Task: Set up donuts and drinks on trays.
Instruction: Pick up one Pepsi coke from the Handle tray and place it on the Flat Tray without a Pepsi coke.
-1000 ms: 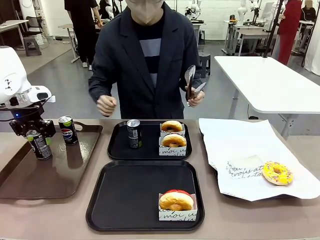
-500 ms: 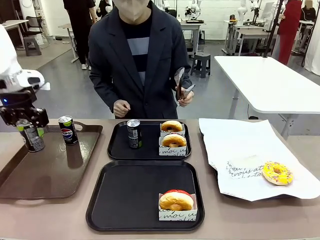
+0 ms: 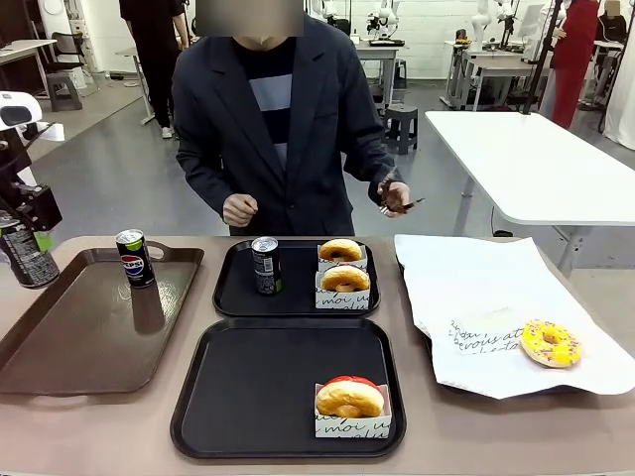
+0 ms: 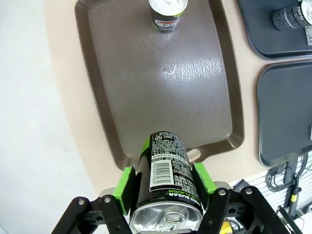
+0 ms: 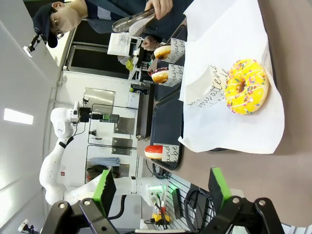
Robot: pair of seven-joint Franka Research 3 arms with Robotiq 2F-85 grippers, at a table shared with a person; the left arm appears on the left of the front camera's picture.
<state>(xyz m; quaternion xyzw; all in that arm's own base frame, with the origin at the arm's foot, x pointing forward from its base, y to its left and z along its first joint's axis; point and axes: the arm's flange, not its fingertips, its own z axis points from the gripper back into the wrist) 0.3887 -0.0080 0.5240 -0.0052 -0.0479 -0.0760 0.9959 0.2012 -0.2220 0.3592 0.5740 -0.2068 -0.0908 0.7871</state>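
Gripping the held drink can [image 4: 168, 163] across the middle of its body, our left gripper [image 4: 165, 184] presses one green pad against each side, with the silver top toward the wrist camera. In the front view the can hangs clear of the table, slightly tilted, at the left end of the brown tray [image 3: 89, 337], where a black cola can [image 3: 132, 258] stands.

We judge the can stiff if full but thin-walled, smooth and liable to slip or twist. A mid-body hold like this one suits it, firm without denting, and it wants setting down upright.

The near black tray [image 3: 248, 397] carries only a red-topped donut [image 3: 349, 397] in its sleeve at the front right, so its bare left part looks like the can's place. The far black tray [image 3: 238, 288] holds a second can [image 3: 265, 265] beside two sleeved donuts [image 3: 343, 266]. A yellow donut [image 3: 551, 343] lies on white paper [image 3: 466, 278] to the right.

Our right gripper [image 5: 162, 190] stands wide and empty. Across the table, the person [image 3: 288, 129] holds tongs [image 3: 397, 201].
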